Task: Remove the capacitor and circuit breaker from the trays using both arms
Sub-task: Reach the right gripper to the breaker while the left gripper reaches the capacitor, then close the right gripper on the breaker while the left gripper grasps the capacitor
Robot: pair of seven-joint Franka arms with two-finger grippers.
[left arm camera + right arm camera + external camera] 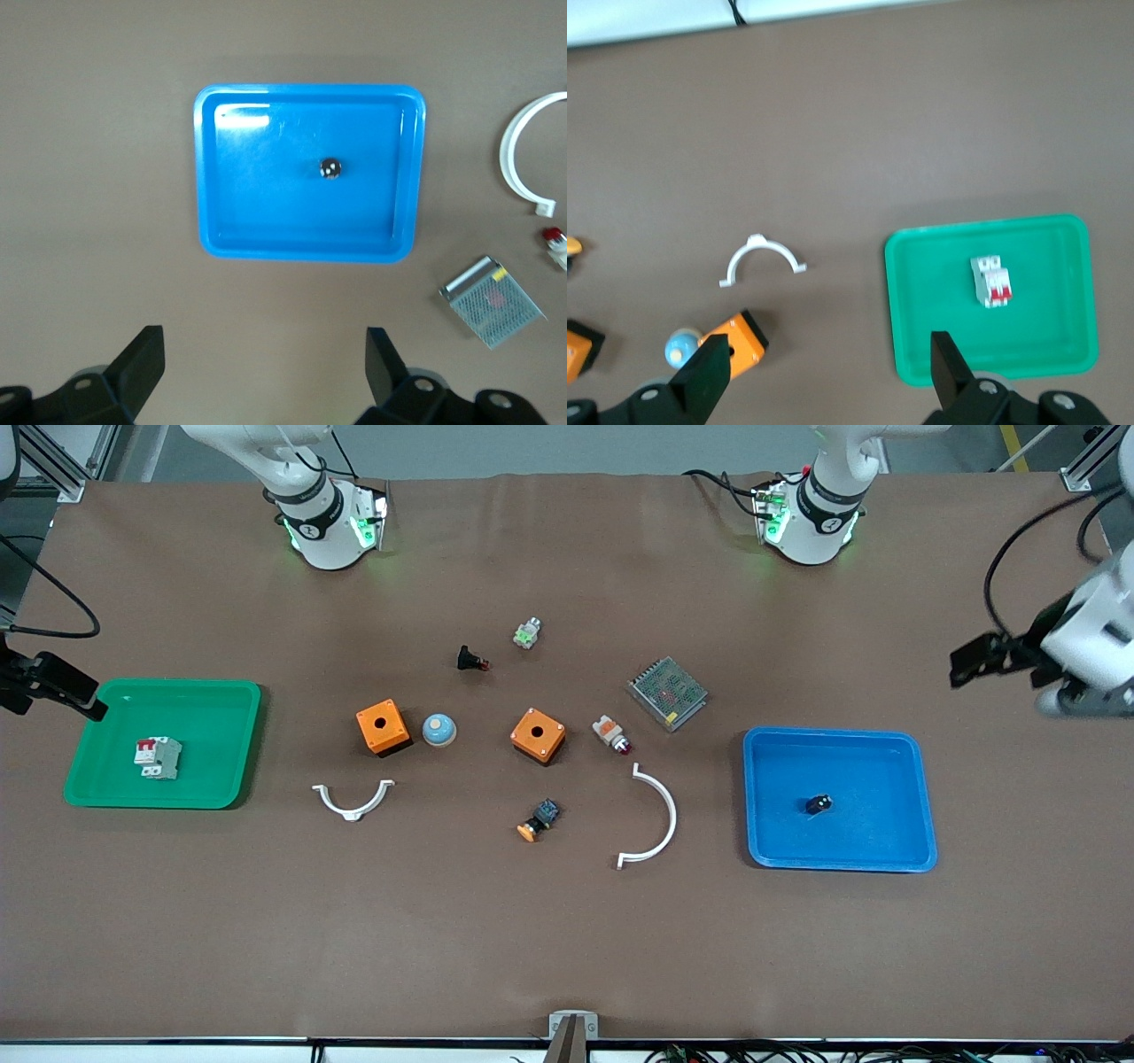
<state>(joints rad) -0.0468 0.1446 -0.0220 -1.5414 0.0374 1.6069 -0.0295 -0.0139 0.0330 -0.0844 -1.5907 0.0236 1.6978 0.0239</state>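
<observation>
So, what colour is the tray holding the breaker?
Green tray, holding the breaker; clearest in the front view.

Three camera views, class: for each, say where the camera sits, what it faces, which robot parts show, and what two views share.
Front view: high across the table, facing both bases; left gripper and right gripper at the table's ends.
Left wrist view: looks down on the blue tray holding the capacitor; its own open fingers show.
Right wrist view: looks down on the green tray holding the breaker; open fingers.
Shared: both trays also appear in the front view.
</observation>
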